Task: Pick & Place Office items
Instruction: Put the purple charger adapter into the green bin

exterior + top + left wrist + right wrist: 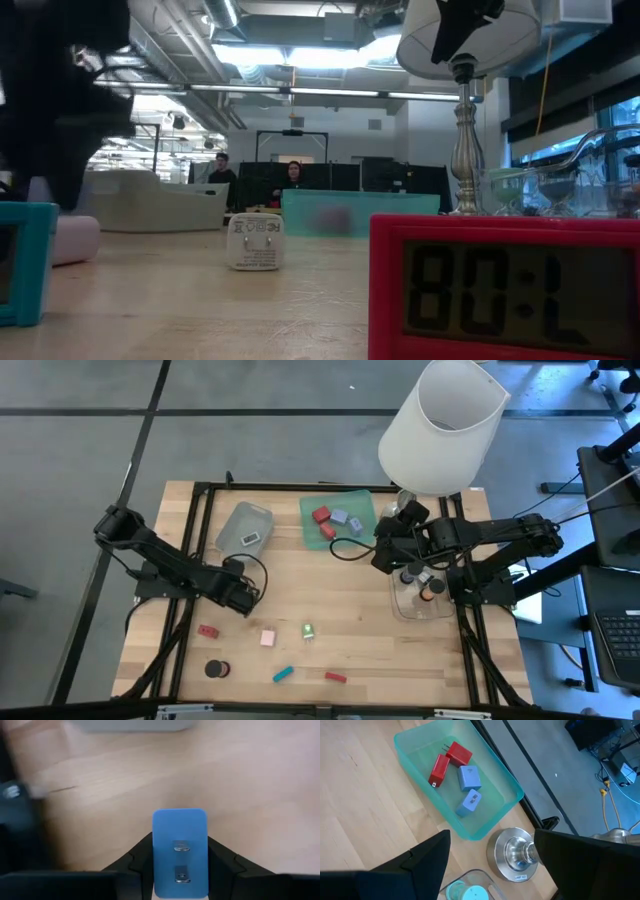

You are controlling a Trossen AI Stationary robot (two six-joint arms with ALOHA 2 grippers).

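Nearest the table's front edge lay a red bar (335, 677), a teal bar (283, 674) and a black short cylinder (217, 669), with a red block (207, 631), a pink block (268, 637) and a mint-green plug adapter (309, 631) just behind them. Farther in, the left pincer (245, 598) sat low over the bare wood, its fingers (134, 865) closed against the sides of a blue plug adapter (179, 852) whose two prongs faced the wrist camera. Beyond it stood a grey tray (243, 528) with one small piece inside. The green tray (420, 745) beside it held two red blocks (448, 761) and two blue ones (469, 789). The right pincer (385, 555) hung open and empty between the green tray and the clear tray (425, 607), close to the lamp base (516, 854), the white lampshade (442, 425) overhanging that arm
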